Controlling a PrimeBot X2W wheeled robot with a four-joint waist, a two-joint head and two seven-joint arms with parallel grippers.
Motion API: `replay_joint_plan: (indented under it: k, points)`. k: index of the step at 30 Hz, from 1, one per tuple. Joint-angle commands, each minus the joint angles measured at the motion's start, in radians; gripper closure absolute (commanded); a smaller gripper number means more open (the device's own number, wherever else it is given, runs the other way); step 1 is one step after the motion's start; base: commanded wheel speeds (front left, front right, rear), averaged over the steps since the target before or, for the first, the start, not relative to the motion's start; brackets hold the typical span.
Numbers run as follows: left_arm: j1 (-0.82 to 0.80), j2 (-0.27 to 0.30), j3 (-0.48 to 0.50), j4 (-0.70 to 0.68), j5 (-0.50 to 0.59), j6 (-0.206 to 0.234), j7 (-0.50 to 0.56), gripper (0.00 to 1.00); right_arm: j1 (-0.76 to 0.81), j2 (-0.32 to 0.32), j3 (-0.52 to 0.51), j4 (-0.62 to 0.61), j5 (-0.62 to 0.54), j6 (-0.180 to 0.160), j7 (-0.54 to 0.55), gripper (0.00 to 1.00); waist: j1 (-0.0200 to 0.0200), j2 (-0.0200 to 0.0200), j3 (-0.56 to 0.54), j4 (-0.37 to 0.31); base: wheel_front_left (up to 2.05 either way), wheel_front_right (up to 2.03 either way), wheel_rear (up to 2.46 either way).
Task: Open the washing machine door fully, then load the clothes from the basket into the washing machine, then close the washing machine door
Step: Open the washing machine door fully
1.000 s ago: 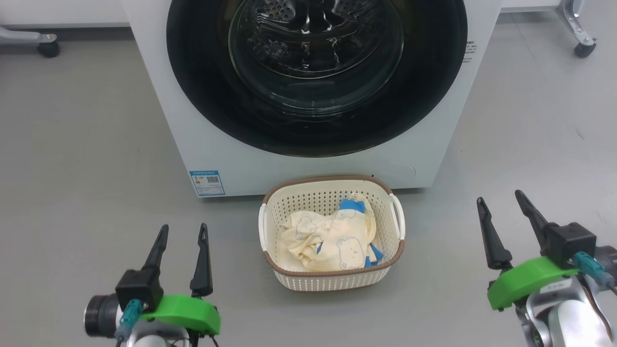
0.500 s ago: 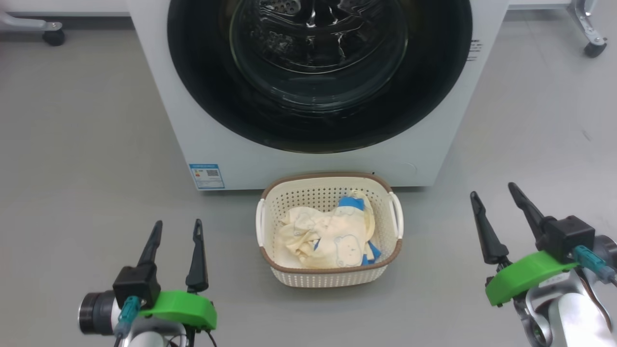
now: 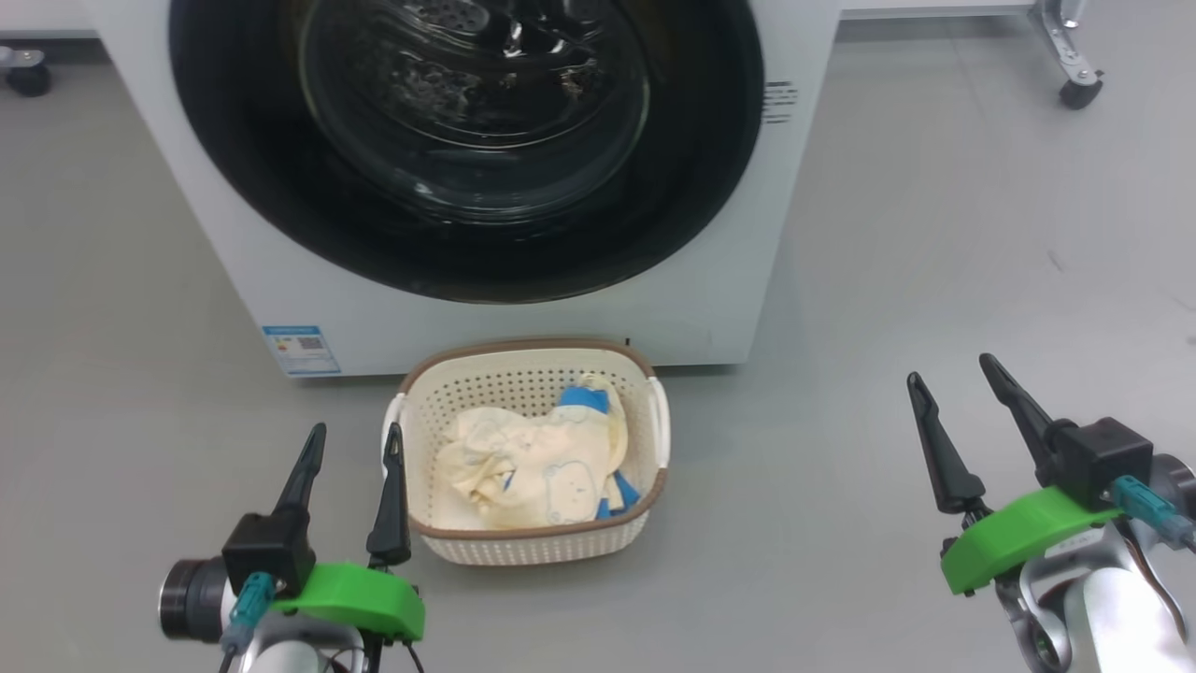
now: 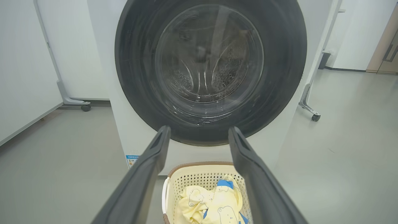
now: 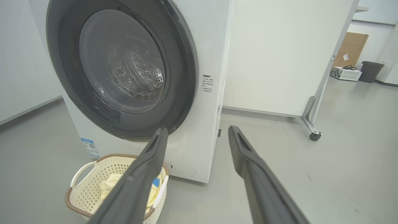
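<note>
Pale grey floor (image 3: 934, 234), smooth w/ soft even light & a few small dark scuffs at right of head view. White partition panel (image 4: 71, 46) at upper left of left wrist view, on a metal foot w/ black caster (image 4: 85, 108). A second panel (image 5: 279, 56) is at upper centre-right of right wrist view, its own wheel (image 5: 314, 136) mid-right. Far upper right of right wrist view: brown cardboard (image 5: 351, 46) against the wall, dark bin (image 5: 370, 71), low white box (image 5: 345, 73) on the floor. A wood-tone door (image 4: 385, 46) is at right edge of left wrist view.
</note>
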Motion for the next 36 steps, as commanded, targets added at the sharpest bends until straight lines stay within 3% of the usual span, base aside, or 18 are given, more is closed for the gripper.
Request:
replay_joint_plan:
  k: [1,17,36]
  points:
    - [-0.051,0.013,0.028,-0.031,0.012,0.000,-0.014,0.00,-0.049,-0.015,0.017,-0.032,0.007,-0.003,-0.011,0.00,0.0000,0.0000,0.000,-0.002,1.23,1.23,-2.46]
    - [-0.050,0.013,0.027,-0.036,-0.001,-0.013,-0.014,0.00,-0.053,-0.015,0.013,-0.022,0.017,-0.003,-0.018,0.00,0.0000,0.0000,0.001,-0.014,0.95,0.95,-1.91]
    - [-0.047,0.012,0.030,-0.045,-0.004,-0.025,-0.014,0.00,-0.055,-0.015,0.010,-0.020,0.022,-0.003,-0.028,0.00,0.0000,0.0000,0.009,-0.022,0.07,0.07,-0.14]
